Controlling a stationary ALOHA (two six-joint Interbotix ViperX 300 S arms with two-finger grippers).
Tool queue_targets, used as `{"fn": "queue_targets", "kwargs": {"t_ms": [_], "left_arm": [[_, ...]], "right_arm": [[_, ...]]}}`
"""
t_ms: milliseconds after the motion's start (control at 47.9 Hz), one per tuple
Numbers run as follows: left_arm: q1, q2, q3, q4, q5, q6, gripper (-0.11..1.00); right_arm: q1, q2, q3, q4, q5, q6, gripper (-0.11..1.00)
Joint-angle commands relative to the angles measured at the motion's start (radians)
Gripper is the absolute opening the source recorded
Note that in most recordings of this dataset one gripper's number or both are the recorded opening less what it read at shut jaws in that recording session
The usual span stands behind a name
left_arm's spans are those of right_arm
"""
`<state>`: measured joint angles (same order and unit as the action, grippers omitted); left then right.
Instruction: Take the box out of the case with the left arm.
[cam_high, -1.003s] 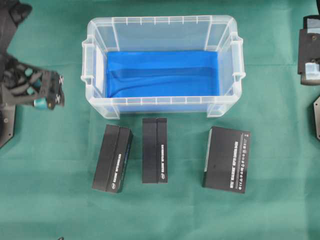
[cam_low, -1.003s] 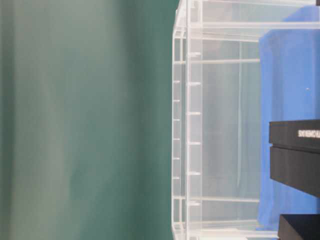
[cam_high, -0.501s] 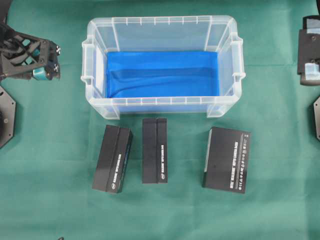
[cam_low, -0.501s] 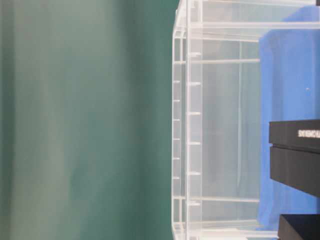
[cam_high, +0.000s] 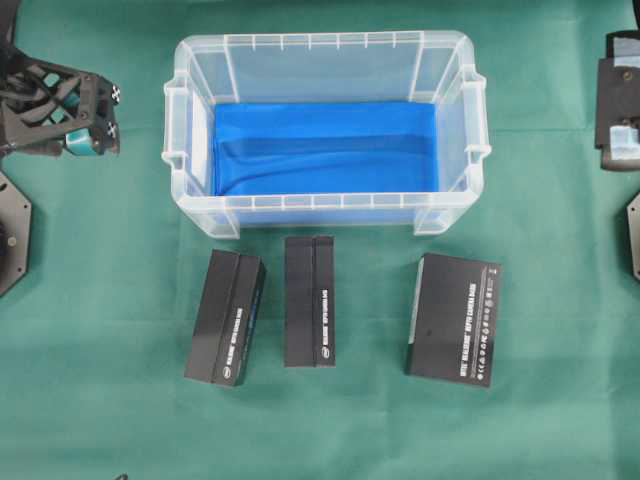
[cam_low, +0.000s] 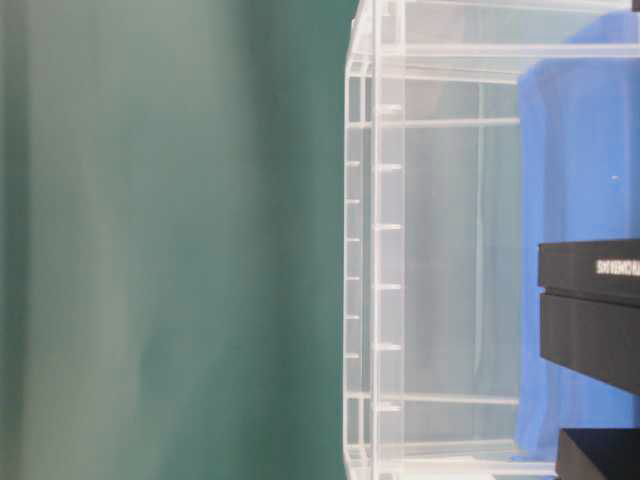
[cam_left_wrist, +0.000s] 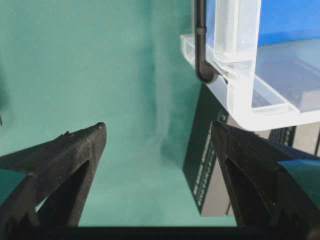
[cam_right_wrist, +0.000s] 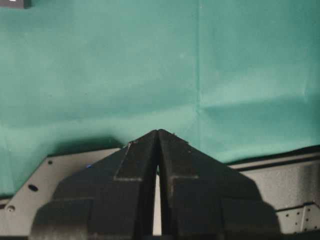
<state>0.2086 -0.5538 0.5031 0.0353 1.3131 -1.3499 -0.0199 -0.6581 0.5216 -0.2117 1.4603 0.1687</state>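
Bare green desk (cam_high: 100, 300) separates the left end effector (cam_high: 95, 120), wide open and holding nothing, from the clear, blue-lined case (cam_high: 325, 45); three black boxes (cam_high: 310, 300) lie outside its front rim. The right end effector (cam_right_wrist: 158, 150) is closed, empty.

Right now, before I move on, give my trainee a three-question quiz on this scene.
1. How many black boxes lie on the green cloth in front of the case?
2. True or false: a box lies inside the case.
3. The left gripper is: A) shut on a box, B) open and empty beside the case, C) inside the case.

Key: 1) three; 2) false, only blue lining shows; 3) B.
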Motion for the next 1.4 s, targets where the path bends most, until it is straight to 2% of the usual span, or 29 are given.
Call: {"fn": "queue_targets", "kwargs": {"t_ms": [0, 481, 1379], "left_arm": [[0.005, -0.006, -0.021, -0.002, -0.002, 0.0, 0.88], [0.005, -0.006, -0.02, -0.002, -0.002, 0.0, 0.88], [0.006, -0.008, -0.02, -0.002, -0.002, -0.008, 0.88]], "right_arm": [[0.0, -0.005, -0.011, -0.003, 0.002, 0.002, 0.01], [-0.002, -0.025, -0.008, -0.002, 0.072, 0.002, 0.01], [-0.002, -0.02, -0.006, 0.003, 0.071, 0.002, 0.01]]}}
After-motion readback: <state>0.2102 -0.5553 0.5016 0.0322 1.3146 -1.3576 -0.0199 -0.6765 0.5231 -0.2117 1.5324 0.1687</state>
